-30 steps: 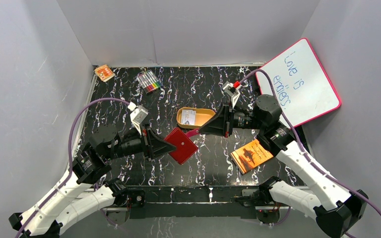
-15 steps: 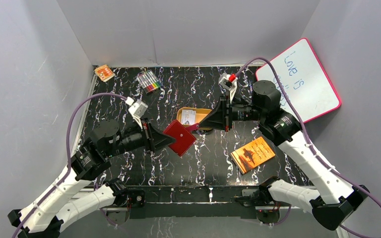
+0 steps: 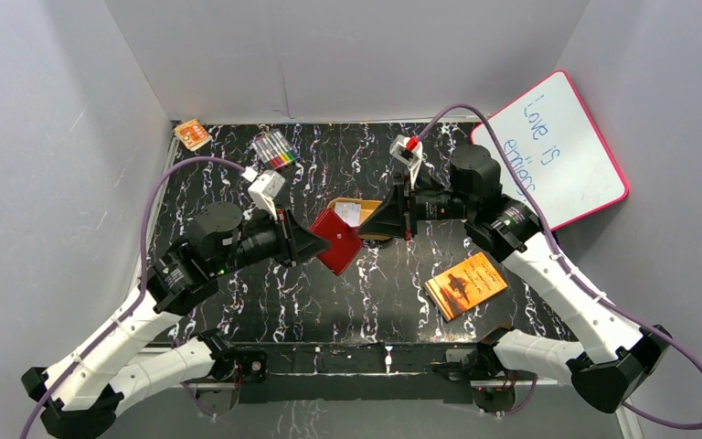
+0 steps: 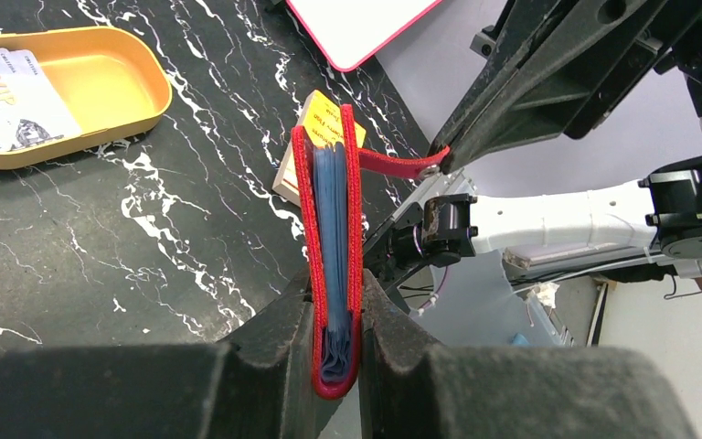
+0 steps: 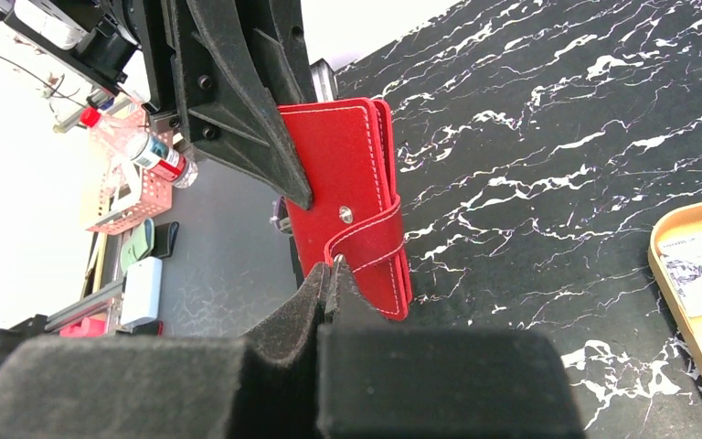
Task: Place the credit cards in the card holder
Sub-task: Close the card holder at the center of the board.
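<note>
The red card holder [image 3: 336, 240] hangs in the air, folded shut, above the table's middle. My left gripper [image 3: 315, 245] is shut on its spine end [image 4: 334, 229], with the blue pockets showing between the covers. My right gripper [image 5: 332, 270] is shut on the closing tab [image 5: 370, 242], which is off its snap and stretched sideways [image 4: 398, 165]. A pale credit card [image 4: 14, 96] lies in the orange oval tin [image 4: 137, 82]. In the top view the tin [image 3: 345, 202] is partly hidden behind the holder.
An orange booklet [image 3: 464, 284] lies at the front right. A pink-edged whiteboard [image 3: 553, 146] leans at the back right. A pack of markers [image 3: 274, 149] and a small orange box [image 3: 192, 133] lie at the back left.
Both grippers have carried the card holder toward the back, so it now overlaps the tin. The right gripper has shifted only slightly, still holding the tab.
</note>
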